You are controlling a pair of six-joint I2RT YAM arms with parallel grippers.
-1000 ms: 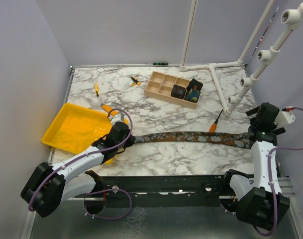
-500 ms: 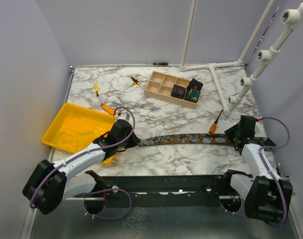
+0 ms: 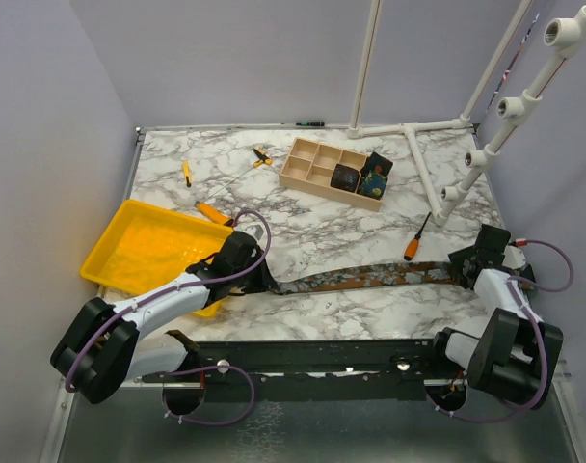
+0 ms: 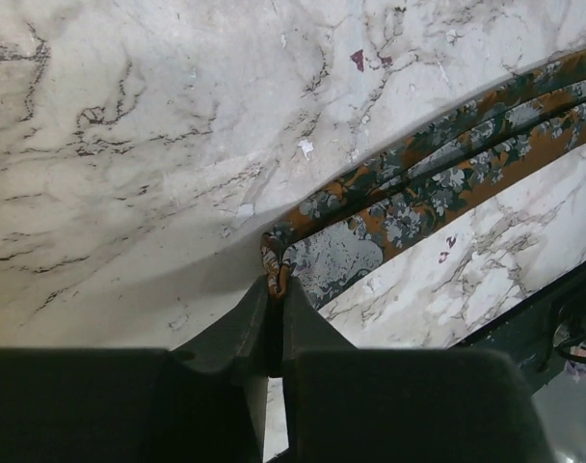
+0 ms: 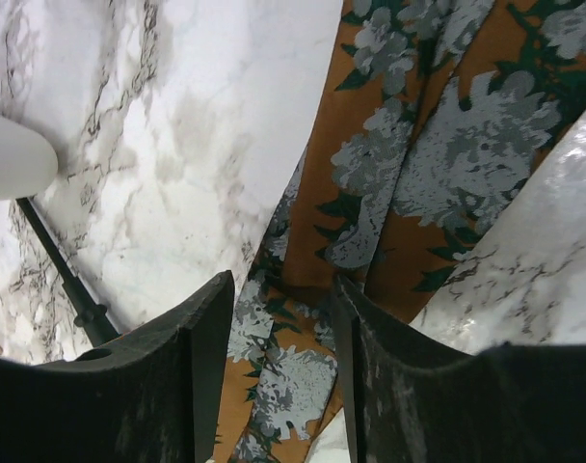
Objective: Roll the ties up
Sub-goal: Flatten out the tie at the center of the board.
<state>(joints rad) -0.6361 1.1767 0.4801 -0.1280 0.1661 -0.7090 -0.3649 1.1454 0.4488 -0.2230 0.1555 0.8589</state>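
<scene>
"Where is the tie [image 3: 370,278]?"

"The rust-brown one lies stretched out across the near tabletop [image 3: 322,227], running left to right between the two arms."

"And the jaws?"

"The left jaws are pressed together, pinching the tie's left end. The right jaws are spread and straddle its right end."

"Any others?"

"A dark roll [image 3: 345,177] and a blue-printed roll [image 3: 375,176] sit in the right end of the wooden box [image 3: 312,164]."
</scene>
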